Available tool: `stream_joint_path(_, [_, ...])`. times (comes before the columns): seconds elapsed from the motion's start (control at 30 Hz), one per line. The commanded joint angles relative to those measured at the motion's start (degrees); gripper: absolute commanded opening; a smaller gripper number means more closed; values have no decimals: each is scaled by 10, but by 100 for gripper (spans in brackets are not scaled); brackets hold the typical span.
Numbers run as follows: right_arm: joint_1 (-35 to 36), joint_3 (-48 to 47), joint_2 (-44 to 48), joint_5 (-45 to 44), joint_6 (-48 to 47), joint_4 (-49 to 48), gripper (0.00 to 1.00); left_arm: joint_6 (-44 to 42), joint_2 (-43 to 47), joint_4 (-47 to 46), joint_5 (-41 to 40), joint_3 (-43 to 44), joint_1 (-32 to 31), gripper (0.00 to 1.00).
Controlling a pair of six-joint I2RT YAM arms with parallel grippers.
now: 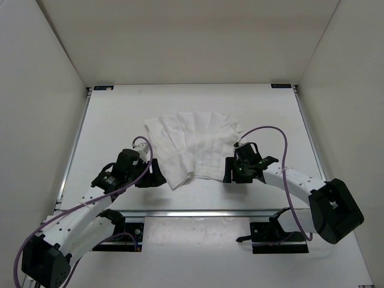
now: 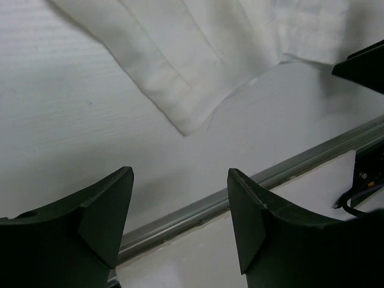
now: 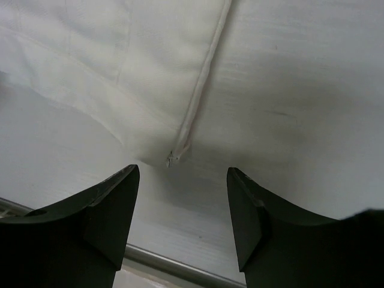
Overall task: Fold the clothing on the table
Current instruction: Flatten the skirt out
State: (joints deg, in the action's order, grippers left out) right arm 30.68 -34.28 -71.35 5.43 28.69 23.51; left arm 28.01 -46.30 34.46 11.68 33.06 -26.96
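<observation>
Left gripper (image 2: 179, 175) and right gripper (image 3: 183, 171), jaws spread and empty, sit at near corners of clothing (image 1: 195, 147) lying spread on centre of table (image 1: 114, 114); no fold seen, folding likely all left.

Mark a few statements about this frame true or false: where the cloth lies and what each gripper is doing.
1. The cloth lies spread out on the table. True.
2. The left gripper is clamped on the cloth. False: it is open and empty, and the cloth's corner lies just ahead of it.
3. The right gripper is open with nothing between its fingers. True.
4. The cloth hangs over the rail. False: it stops short of the rail, wholly on the table.
</observation>
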Motion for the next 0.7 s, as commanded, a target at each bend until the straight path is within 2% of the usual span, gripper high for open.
stream_joint_path(0.0, [14, -4, -22, -18, 16, -75, 57, 69, 2, -84, 7, -57, -13, 75])
stream_joint_path(0.1, [18, -5, -55, -27, 16, -91, 53, 93, -4, -120, -3, -91, -10, 74])
stream_joint_path(0.2, [22, -18, -85, -32, 14, -95, 43, 92, -21, -139, -11, -105, -14, 74])
stream_joint_path(0.27, [26, -22, -98, -32, 13, -93, 33, 94, -41, -142, -20, -103, -20, 74])
stream_joint_path(0.37, [27, -18, -103, -22, 14, -96, 4, 107, -72, -177, -34, -113, -36, 74])
stream_joint_path(0.4, [25, -17, -100, -19, 13, -101, 1, 116, -76, -185, -33, -115, -38, 75])
stream_joint_path(0.67, [21, -10, -83, -6, 5, -101, 0, 143, -157, -242, -79, -114, -56, 76])
